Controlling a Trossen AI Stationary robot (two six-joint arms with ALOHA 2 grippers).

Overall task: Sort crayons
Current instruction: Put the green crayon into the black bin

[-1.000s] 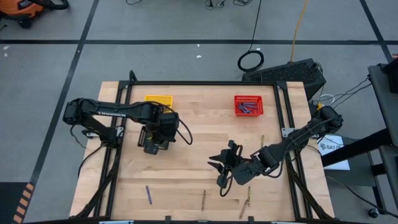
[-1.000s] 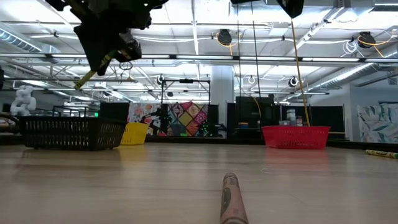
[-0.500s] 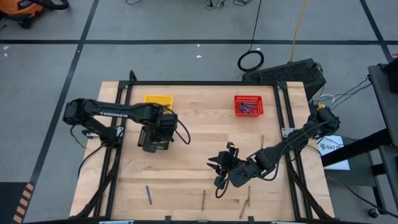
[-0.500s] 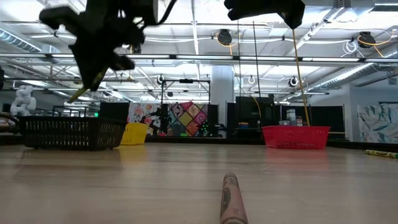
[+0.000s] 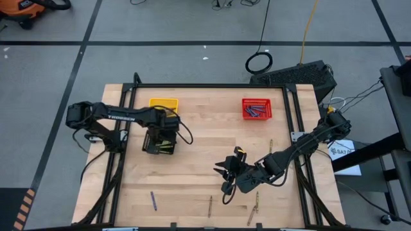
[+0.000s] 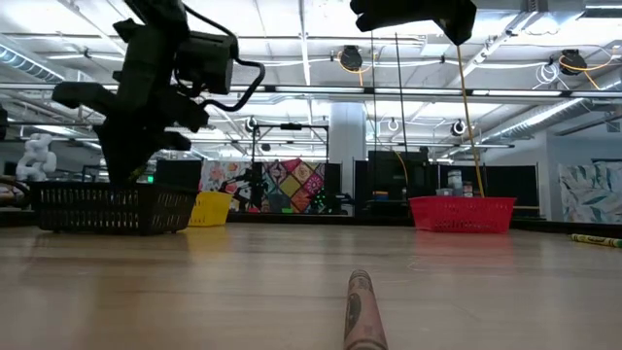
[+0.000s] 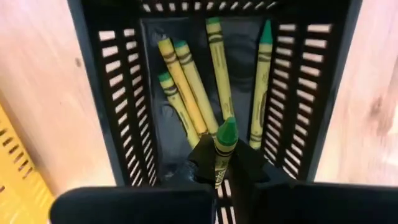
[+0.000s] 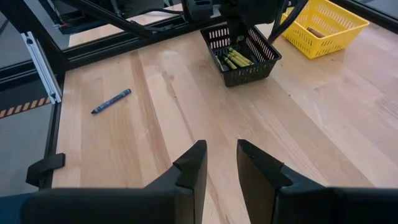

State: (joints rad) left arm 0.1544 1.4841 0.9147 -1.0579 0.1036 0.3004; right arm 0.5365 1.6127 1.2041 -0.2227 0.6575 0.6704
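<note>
My left gripper [image 7: 221, 165] points down into the black mesh basket [image 7: 124, 112], shut on a green crayon [image 7: 225, 140]. Several yellow-green crayons [image 7: 186, 87] lie on the basket's floor. In the high view this gripper [image 5: 159, 142] stands over the same basket [image 5: 149, 149] at the table's left. My right gripper [image 8: 217, 168] hangs open over bare wood right of the middle [image 5: 226, 174], with nothing between its fingers. Loose crayons lie flat on the table: a blue one [image 5: 153, 200] and tan ones [image 5: 210, 205] near the front edge. My left gripper pinches the green crayon's wrapped body [image 7: 219, 173] between its two fingers, coming from above. The crayon runs along the fingers, and its pointed end [image 7: 227, 127] sticks out below them toward the basket's floor. Whether that end touches the crayons underneath, I cannot tell.
A yellow basket [image 5: 164, 103] stands just beyond the black one, and a red basket [image 5: 257, 108] with crayons at the far right. More tan crayons [image 5: 257, 200] [image 5: 270, 149] lie near my right arm. One crayon [image 6: 362, 311] lies close to the low camera.
My left gripper has sunk from high above the table down to the black basket's rim, carrying the green crayon with it and staying shut. The crayon's lower end now sits inside the basket. My right gripper has turned at the wrist and sunk a little.
</note>
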